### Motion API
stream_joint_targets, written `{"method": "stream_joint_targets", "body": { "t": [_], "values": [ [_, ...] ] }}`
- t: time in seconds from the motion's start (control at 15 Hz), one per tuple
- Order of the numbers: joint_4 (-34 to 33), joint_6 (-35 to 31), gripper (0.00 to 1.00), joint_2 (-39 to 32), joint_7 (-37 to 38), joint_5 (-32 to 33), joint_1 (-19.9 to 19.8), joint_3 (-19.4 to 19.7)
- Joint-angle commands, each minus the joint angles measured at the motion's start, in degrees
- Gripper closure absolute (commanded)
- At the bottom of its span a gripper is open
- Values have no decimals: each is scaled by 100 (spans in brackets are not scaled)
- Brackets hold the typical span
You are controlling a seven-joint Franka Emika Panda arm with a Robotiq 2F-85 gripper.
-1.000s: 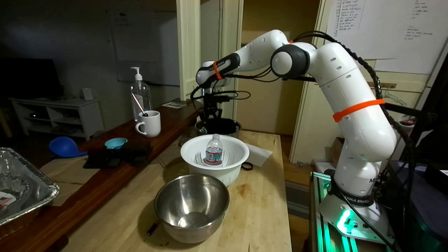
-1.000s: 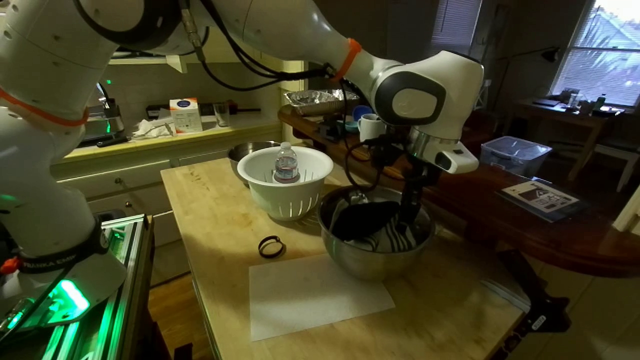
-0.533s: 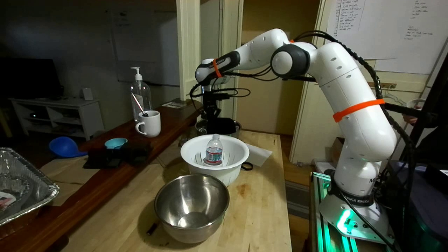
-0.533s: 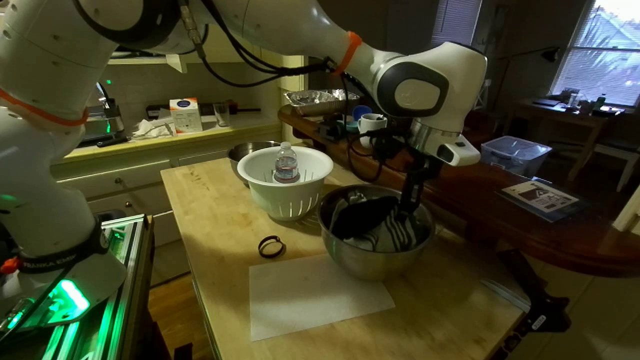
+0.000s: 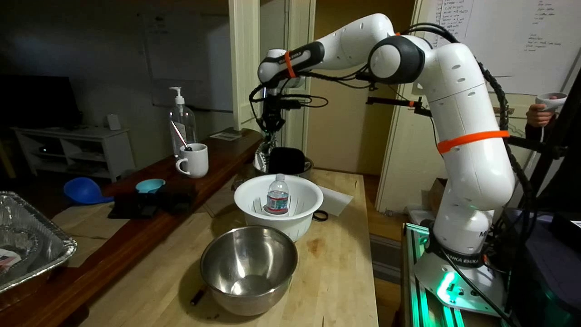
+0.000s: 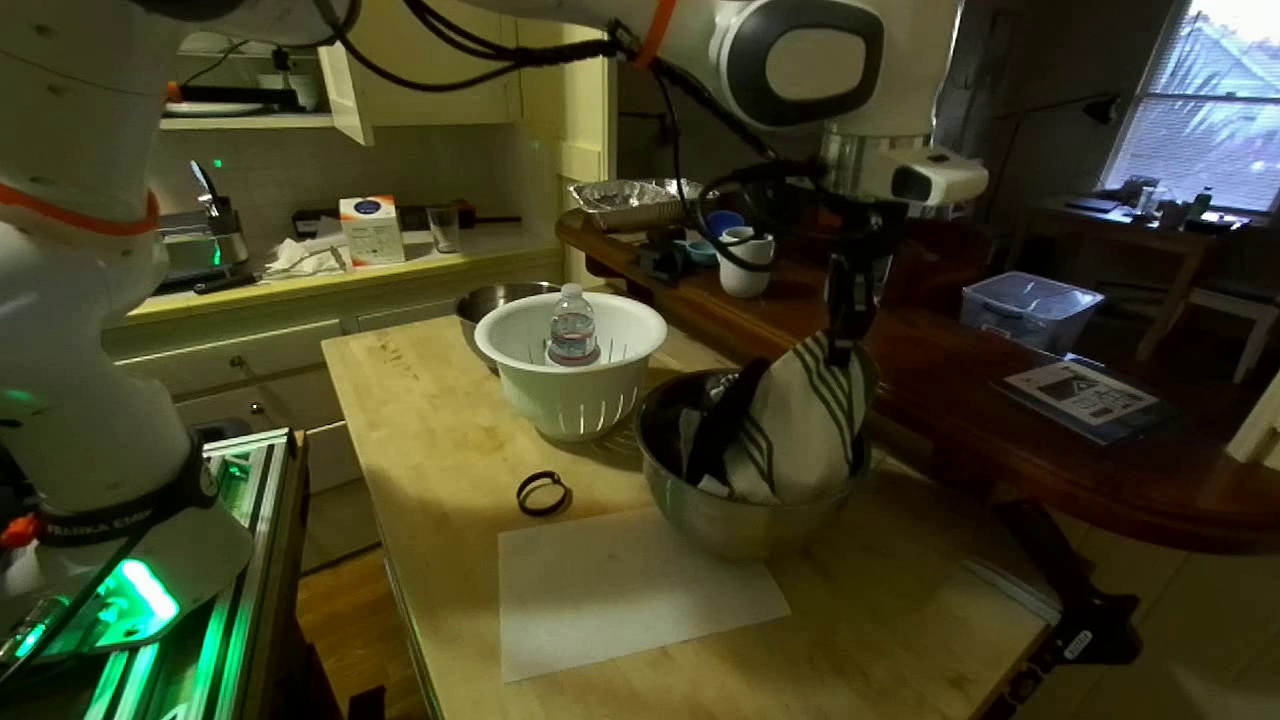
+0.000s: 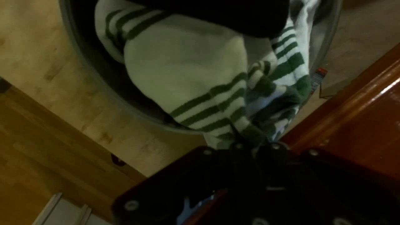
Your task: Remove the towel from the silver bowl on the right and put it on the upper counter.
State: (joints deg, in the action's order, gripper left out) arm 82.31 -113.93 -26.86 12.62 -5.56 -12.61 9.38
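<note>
gripper point(image 6: 843, 345) holds one end of the striped towel point(image 6: 805, 430) higher than the silver bowl point(image 6: 750, 525)

the one towel is creamy white with dark green stripes, some thick and some thin, set side by side in groups. its top is squeezed into a peak. under the peak it hangs in soft folds, and its low part sits inside the silver bowl. the one gripper is clamped on that peak, higher than the silver bowl's rim. a black thing point(image 5: 287, 161) is in the silver bowl too, against the towel; i cannot tell what it is.

the upper counter point(image 6: 1150, 480) is long and dark brown. it runs just beside the silver bowl and is a step higher than the pale worktop point(image 6: 420, 420) under the bowl.

the white robot arm point(image 5: 463, 104) has a name near its foot, well apart from the silver bowl: "franka emika", partly cut off in both exterior views. a booklet point(image 6: 1085, 395) on the upper counter, apart from the silver bowl, has print too small to read. the bottle point(image 5: 277, 198) has a red and blue label, and its words are too small as well.

two silver bowls stand on the worktop: the one with the towel, and the second silver bowl point(image 5: 248, 263), well apart from it. between them is one white strainer point(image 6: 575, 405), with the one bottle upright in it. one white paper point(image 6: 620, 590) lies at the silver bowl's foot. one black ring point(image 6: 541, 512) lies near the silver bowl.
</note>
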Motion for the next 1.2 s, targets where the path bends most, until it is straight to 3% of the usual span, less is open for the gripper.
{"method": "stream_joint_targets", "body": {
  "t": [0.0,0.53,0.67,0.93,1.0,1.13],
  "values": [
    [765,-491,98,903,-226,210,91,61],
    [296,-369,98,1674,-189,518,35,161],
    [265,-382,93,1587,-182,414,21,144],
    [282,-383,93,1518,-181,415,22,142],
    [283,-383,98,1499,-181,415,21,141],
    [-122,-576,98,1320,235,485,40,197]
  ]
}}
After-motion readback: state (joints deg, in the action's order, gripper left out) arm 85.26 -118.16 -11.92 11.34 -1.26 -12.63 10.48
